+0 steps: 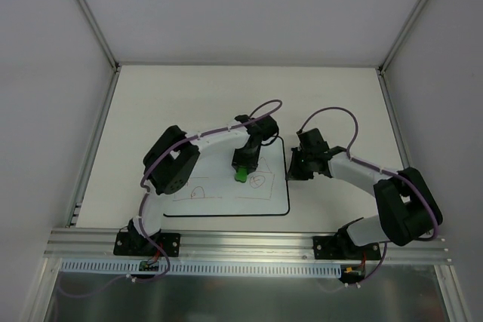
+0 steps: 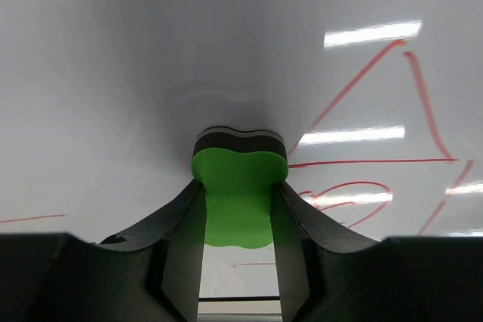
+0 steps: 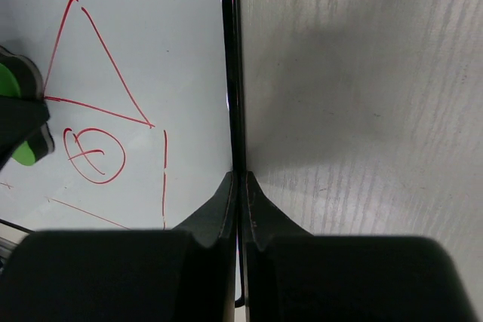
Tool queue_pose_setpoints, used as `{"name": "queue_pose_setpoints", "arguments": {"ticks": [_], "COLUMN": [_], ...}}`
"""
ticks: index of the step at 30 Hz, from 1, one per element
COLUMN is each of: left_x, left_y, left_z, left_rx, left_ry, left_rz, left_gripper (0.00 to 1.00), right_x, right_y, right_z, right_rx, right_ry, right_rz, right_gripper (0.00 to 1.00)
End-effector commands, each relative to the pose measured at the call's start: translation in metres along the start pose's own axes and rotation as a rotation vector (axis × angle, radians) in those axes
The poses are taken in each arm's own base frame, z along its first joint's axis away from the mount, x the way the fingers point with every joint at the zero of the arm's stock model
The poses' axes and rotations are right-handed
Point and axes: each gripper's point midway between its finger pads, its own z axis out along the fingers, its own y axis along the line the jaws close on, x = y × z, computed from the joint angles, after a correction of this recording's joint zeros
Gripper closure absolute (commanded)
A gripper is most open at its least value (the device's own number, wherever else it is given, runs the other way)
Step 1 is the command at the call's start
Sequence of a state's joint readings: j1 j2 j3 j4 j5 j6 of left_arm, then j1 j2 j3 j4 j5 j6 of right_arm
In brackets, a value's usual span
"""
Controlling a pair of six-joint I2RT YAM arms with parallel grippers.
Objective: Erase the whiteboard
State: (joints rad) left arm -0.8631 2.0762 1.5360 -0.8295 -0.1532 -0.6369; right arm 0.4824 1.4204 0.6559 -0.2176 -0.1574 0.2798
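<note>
The whiteboard (image 1: 273, 203) lies flat on the table, with thin red house drawings (image 1: 198, 192) on its near half. My left gripper (image 1: 241, 173) is shut on the green eraser (image 1: 241, 176) and holds it down on the board. In the left wrist view the eraser (image 2: 239, 194) sits between my fingers, its dark felt on the white surface (image 2: 113, 73), just left of a red triangle (image 2: 392, 111). My right gripper (image 1: 291, 172) is shut on the board's black right edge (image 3: 229, 73). The right wrist view also shows the eraser (image 3: 13, 84) at the far left.
The pale table (image 3: 362, 73) runs right of the board and behind it (image 1: 226, 96). Grey enclosure walls with metal corner posts (image 1: 90, 13) stand on three sides. An aluminium rail (image 1: 249, 240) with both arm bases runs along the near edge.
</note>
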Motion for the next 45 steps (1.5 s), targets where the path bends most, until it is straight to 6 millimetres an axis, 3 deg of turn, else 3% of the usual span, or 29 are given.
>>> {"name": "queue_pose_setpoints", "arguments": {"ticks": [1,4,7,9,10,11,12,14,15,17,18,20,21,22,24,26,28,29,31,32,37,45], "left_x": [0.007,0.003,-0.004,-0.007,-0.011,-0.016,-0.020,-0.030,-0.033,-0.041,-0.045,-0.046,-0.044,-0.044,-0.040,-0.025,-0.007,-0.003,0.015,0.019,0.050,0.071], "left_y": [-0.039,-0.046,-0.039,-0.035,-0.033,-0.030,-0.027,-0.019,-0.016,-0.006,0.002,0.018,0.035,0.045,0.070,0.102,0.127,0.138,0.154,0.161,0.178,0.183], "left_z": [0.042,0.034,0.016,0.004,-0.010,-0.018,-0.025,-0.047,-0.055,-0.075,-0.081,-0.095,-0.090,-0.101,-0.099,-0.093,-0.087,-0.084,-0.079,-0.077,-0.057,-0.035], "left_rx": [0.067,0.090,0.093,0.104,0.123,0.129,0.137,0.158,0.169,0.183,0.183,0.185,0.153,0.159,0.111,0.066,0.024,0.005,-0.022,-0.035,-0.034,-0.035], "left_ry": [0.039,0.024,-0.023,-0.047,-0.073,-0.092,-0.113,-0.166,-0.182,-0.233,-0.251,-0.289,-0.286,-0.315,-0.335,-0.332,-0.336,-0.341,-0.356,-0.366,-0.391,-0.375], "left_rz": [0.047,0.040,0.024,0.008,-0.007,-0.020,-0.028,-0.056,-0.064,-0.087,-0.107,-0.140,-0.167,-0.192,-0.235,-0.297,-0.340,-0.363,-0.391,-0.403,-0.454,-0.458], "left_gripper": [1.00,1.00,1.00,0.91,0.85,0.70,0.62,0.39,0.34,0.23,0.10,0.01,0.01,0.01,0.01,0.01,0.01,0.01,0.01,0.01,0.01,0.01], "right_x": [0.012,0.010,0.006,0.001,-0.003,-0.010,-0.012,-0.022,-0.026,-0.035,-0.042,-0.043,-0.047,-0.047,-0.041,-0.038,-0.035,-0.035,-0.033,-0.034,-0.030,-0.017], "right_y": [-0.022,-0.022,-0.021,-0.020,-0.018,-0.014,-0.014,-0.008,-0.006,-0.003,0.001,0.012,0.019,0.023,0.037,0.057,0.063,0.077,0.081,0.096,0.116,0.138], "right_z": [-0.005,-0.007,-0.012,-0.017,-0.021,-0.026,-0.030,-0.042,-0.047,-0.058,-0.065,-0.070,-0.073,-0.073,-0.067,-0.063,-0.053,-0.053,-0.042,-0.042,-0.022,0.009], "right_rx": [0.094,0.097,0.096,0.102,0.097,0.089,0.101,0.097,0.101,0.121,0.131,0.121,0.118,0.116,0.117,0.104,0.140,0.128,0.173,0.155,0.177,0.186], "right_ry": [0.019,0.010,-0.009,-0.026,-0.044,-0.064,-0.070,-0.105,-0.121,-0.169,-0.191,-0.207,-0.226,-0.229,-0.214,-0.208,-0.197,-0.203,-0.202,-0.212,-0.191,-0.129], "right_rz": [-0.006,-0.011,-0.027,-0.035,-0.046,-0.054,-0.062,-0.082,-0.091,-0.112,-0.118,-0.131,-0.135,-0.138,-0.152,-0.179,-0.168,-0.181,-0.188,-0.185,-0.163,-0.150], "right_gripper": [1.00,1.00,0.99,0.94,0.91,0.89,0.85,0.72,0.62,0.54,0.47,0.40,0.35,0.33,0.28,0.27,0.27,0.27,0.27,0.26,0.27,0.29]}}
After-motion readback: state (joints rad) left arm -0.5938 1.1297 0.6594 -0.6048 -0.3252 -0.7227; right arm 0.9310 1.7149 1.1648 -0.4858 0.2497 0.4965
